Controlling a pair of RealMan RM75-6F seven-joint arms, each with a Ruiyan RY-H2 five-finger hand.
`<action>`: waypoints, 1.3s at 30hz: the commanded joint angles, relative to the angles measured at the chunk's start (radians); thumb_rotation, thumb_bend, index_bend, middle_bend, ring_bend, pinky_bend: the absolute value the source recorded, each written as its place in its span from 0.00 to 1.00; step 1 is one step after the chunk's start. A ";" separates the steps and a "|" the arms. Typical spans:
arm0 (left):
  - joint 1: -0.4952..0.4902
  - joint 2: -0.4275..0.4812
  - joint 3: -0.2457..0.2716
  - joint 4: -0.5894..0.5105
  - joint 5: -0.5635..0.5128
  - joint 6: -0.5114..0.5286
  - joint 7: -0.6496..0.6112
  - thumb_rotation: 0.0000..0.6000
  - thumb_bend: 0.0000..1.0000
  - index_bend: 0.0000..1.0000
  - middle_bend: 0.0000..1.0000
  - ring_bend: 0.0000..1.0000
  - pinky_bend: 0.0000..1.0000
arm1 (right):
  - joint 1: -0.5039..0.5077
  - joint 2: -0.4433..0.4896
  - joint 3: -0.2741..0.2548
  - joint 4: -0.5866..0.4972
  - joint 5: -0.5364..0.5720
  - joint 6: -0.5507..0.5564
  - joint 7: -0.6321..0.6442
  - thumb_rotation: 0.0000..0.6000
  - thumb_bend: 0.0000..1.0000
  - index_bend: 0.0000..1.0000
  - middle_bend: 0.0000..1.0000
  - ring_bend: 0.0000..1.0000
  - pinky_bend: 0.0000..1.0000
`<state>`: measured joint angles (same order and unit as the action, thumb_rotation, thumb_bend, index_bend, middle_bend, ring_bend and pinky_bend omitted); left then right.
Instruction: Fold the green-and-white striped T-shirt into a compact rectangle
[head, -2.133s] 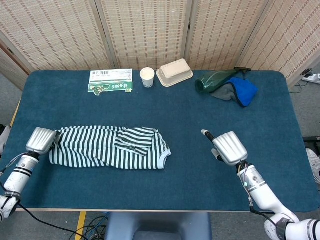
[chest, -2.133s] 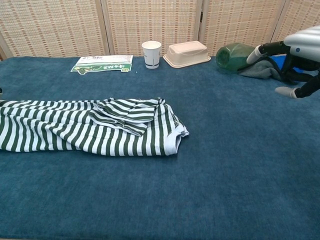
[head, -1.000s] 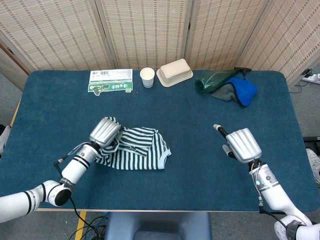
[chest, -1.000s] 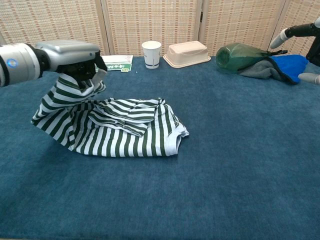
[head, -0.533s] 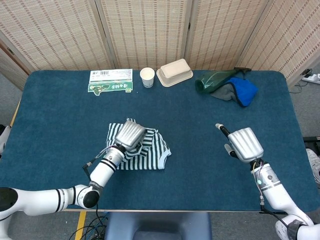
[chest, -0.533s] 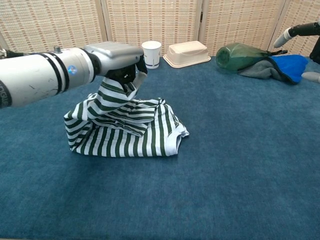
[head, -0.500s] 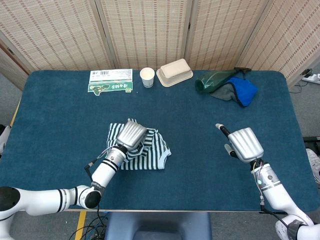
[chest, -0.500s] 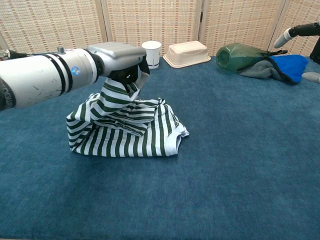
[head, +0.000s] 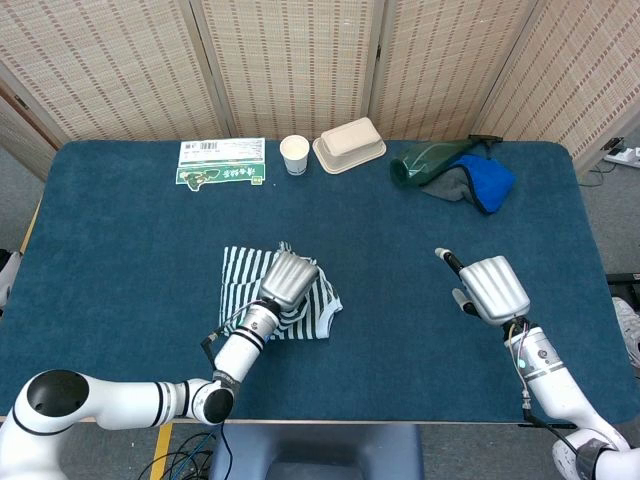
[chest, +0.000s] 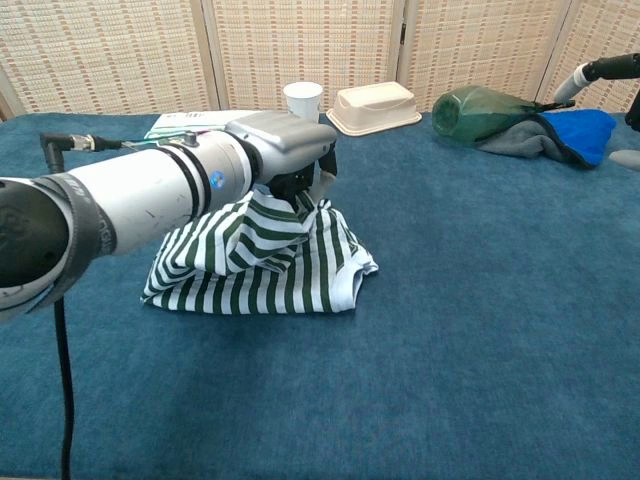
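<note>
The green-and-white striped T-shirt (head: 240, 280) (chest: 250, 270) lies folded over itself in the middle of the blue table. My left hand (head: 288, 279) (chest: 290, 150) grips its left end and holds it lifted above the shirt's right half. My right hand (head: 489, 288) hovers over the table's right side, well away from the shirt, fingers spread and holding nothing. In the chest view only the fingertips (chest: 600, 70) of the right hand show, at the right edge.
Along the far edge stand a green-and-white packet (head: 221, 161), a paper cup (head: 294, 153), a beige lidded box (head: 349, 144) and a green bottle (head: 428, 160) on a grey and blue cloth (head: 482, 182). Woven screens close off the back.
My left hand has carried the shirt's left end rightward, from the table's left side over the right half, doubling the shirt. The right hand drifted slightly right.
</note>
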<state>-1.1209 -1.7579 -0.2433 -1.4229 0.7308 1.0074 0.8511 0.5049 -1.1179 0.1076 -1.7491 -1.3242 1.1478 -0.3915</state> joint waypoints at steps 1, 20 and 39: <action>-0.010 -0.017 0.000 0.013 -0.015 -0.003 0.008 1.00 0.62 0.66 0.91 0.83 0.85 | -0.001 -0.001 0.000 0.003 0.000 0.000 0.003 1.00 0.37 0.16 0.89 1.00 1.00; -0.014 -0.164 -0.055 0.157 0.041 0.076 -0.073 1.00 0.17 0.01 0.80 0.74 0.80 | -0.006 0.002 0.003 0.021 0.001 -0.010 0.018 1.00 0.37 0.16 0.89 1.00 1.00; 0.139 0.046 -0.036 -0.053 0.066 0.163 -0.122 1.00 0.15 0.00 0.63 0.61 0.78 | -0.025 0.023 0.004 0.014 -0.001 0.012 0.023 1.00 0.37 0.16 0.88 0.99 1.00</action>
<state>-1.0066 -1.7372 -0.2926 -1.4536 0.7879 1.1536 0.7446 0.4818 -1.0966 0.1130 -1.7344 -1.3252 1.1583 -0.3693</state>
